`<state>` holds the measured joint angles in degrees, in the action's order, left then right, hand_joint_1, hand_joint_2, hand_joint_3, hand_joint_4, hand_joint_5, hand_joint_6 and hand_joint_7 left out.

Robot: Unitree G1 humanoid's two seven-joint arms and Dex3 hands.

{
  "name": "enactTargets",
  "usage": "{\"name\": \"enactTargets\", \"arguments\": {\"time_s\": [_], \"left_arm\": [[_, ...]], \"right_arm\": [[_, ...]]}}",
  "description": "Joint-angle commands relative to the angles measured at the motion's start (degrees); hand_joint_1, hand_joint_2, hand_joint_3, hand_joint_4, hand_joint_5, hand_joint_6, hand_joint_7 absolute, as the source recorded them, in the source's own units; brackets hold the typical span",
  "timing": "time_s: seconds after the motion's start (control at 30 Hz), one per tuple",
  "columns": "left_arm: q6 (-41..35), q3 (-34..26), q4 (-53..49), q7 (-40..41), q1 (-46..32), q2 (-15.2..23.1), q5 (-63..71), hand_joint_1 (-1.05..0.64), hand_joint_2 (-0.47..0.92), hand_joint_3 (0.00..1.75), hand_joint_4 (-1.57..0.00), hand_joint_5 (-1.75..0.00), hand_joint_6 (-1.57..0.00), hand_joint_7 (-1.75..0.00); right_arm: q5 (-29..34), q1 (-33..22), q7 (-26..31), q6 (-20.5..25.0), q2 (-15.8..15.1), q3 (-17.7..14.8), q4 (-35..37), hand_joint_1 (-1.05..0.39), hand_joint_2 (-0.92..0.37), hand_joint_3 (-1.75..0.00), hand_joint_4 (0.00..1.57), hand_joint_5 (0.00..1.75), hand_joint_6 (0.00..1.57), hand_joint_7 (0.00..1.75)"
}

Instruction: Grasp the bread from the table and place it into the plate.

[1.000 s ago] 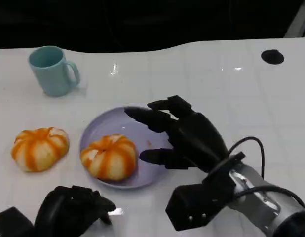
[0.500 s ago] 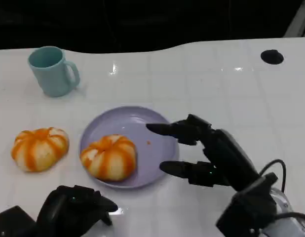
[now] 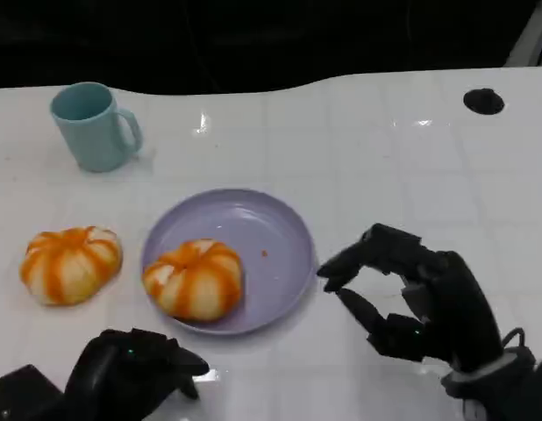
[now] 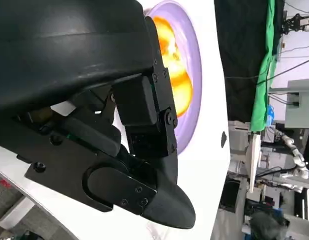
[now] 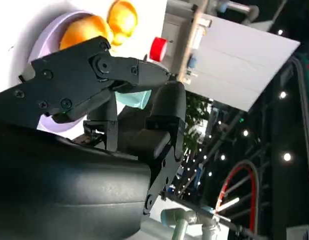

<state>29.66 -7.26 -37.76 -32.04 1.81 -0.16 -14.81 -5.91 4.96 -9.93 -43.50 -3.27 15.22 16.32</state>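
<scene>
One bread is seated on the plate at centre frame. Nothing is held by the right hand, fingers apart, lower right; the left hand is curled closed, lower left.

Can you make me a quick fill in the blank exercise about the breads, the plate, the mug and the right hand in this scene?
1. The bread that lies in the purple plate is striped white and ____.
2. The second bread lies on the ____, apart from the plate.
3. The mug beyond the plate is light ____.
4. The right hand holds ____, beside the plate.

Missing words: orange; table; blue; nothing
</scene>
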Motion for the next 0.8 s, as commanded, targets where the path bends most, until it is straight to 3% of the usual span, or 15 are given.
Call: {"name": "enactTargets", "arguments": {"time_s": [0.03,0.27,0.43,0.8], "left_arm": [[-0.6,-0.2,-0.1,0.2,-0.2,0.6,-0.3,-1.05,0.86,0.0,-0.82,-1.62,-1.57,-0.24],[-0.6,-0.4,0.1,-0.2,-0.5,0.6,-0.7,-1.05,0.86,0.0,-0.82,-1.63,-1.57,-0.24],[-1.1,-0.5,0.6,-0.1,-0.7,0.7,-0.8,-1.05,0.86,0.0,-0.81,-1.63,-1.57,-0.24],[-0.2,-0.6,0.3,0.1,-0.6,0.8,-0.3,-1.05,0.87,0.01,-0.81,-1.64,-1.57,-0.23]], "right_arm": [[-3.1,-3.9,-2.8,2.9,-0.3,-1.6,-3.9,-0.25,-0.45,-1.13,0.68,1.64,0.64,1.41],[-5.6,-9.5,-6.0,5.9,-0.2,-3.1,-7.5,-0.18,-0.43,-1.25,0.73,1.75,0.67,1.48],[-5.7,-12.2,-6.9,7.0,0.1,-4.2,-8.3,-0.23,-0.42,-1.28,0.77,1.75,0.68,1.51],[-4.0,-13.6,-9.1,5.1,0.6,-5.7,-6.0,-0.28,-0.47,-1.23,0.8,1.75,0.65,1.65]]}}
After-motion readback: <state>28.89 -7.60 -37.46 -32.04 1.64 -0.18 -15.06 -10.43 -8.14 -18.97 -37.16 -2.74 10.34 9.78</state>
